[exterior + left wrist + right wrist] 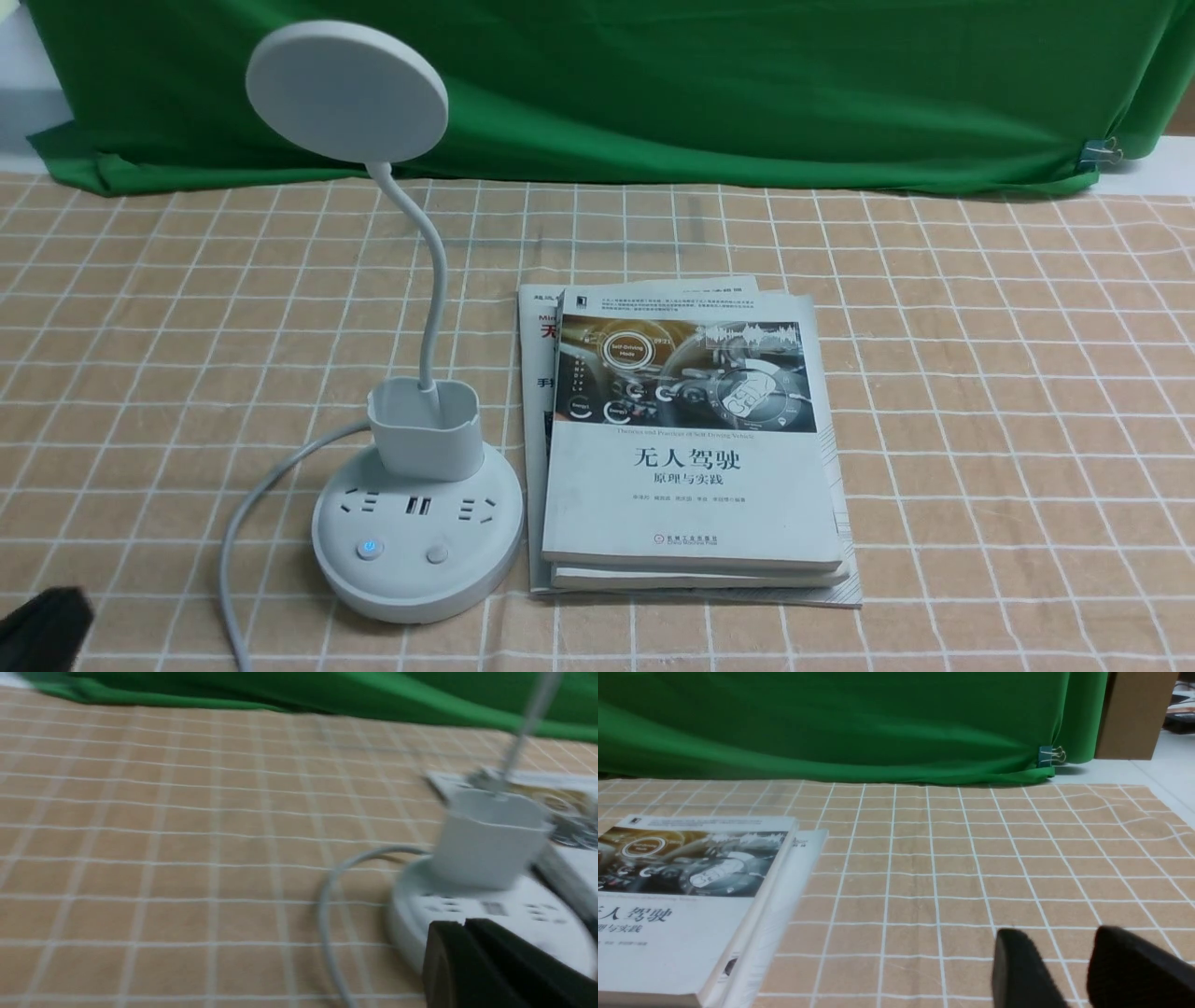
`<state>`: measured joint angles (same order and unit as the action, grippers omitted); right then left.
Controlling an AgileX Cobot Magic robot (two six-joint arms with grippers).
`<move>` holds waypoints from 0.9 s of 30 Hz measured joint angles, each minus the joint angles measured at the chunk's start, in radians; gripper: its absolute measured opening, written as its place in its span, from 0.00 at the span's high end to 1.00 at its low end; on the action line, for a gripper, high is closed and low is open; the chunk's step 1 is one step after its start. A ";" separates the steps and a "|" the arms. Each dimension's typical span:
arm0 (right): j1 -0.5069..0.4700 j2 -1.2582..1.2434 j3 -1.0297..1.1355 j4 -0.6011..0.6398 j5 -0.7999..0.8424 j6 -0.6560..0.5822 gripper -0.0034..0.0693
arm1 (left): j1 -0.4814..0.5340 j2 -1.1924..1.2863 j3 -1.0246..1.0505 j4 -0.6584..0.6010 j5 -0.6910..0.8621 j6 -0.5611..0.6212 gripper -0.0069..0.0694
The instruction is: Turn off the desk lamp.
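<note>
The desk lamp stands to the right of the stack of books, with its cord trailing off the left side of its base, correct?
Not quite. In the front view the desk lamp stands to the left of the stack of books, not the right. The cord does trail off the left side of the base.

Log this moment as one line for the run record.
left gripper: shut, near desk lamp base | right gripper: open, over checked cloth | power button: blue light on | books: beside lamp
</note>
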<state>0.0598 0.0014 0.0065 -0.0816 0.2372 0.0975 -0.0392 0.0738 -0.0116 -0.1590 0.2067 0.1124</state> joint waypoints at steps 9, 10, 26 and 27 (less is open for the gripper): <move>0.000 0.000 0.000 0.000 0.000 0.000 0.62 | 0.083 -0.075 0.018 -0.016 0.059 -0.024 0.90; 0.000 0.000 0.000 0.000 0.000 0.000 0.62 | 0.085 -0.075 0.018 -0.016 0.070 -0.032 0.90; 0.000 0.000 0.000 0.000 0.000 0.000 0.62 | 0.086 -0.075 0.018 -0.016 0.087 -0.044 0.90; 0.000 0.000 0.000 0.000 0.000 0.000 0.62 | 0.086 -0.075 0.018 -0.016 0.087 -0.044 0.90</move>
<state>0.0598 0.0014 0.0065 -0.0816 0.2372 0.0975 0.0464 -0.0007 0.0061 -0.1753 0.2934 0.0687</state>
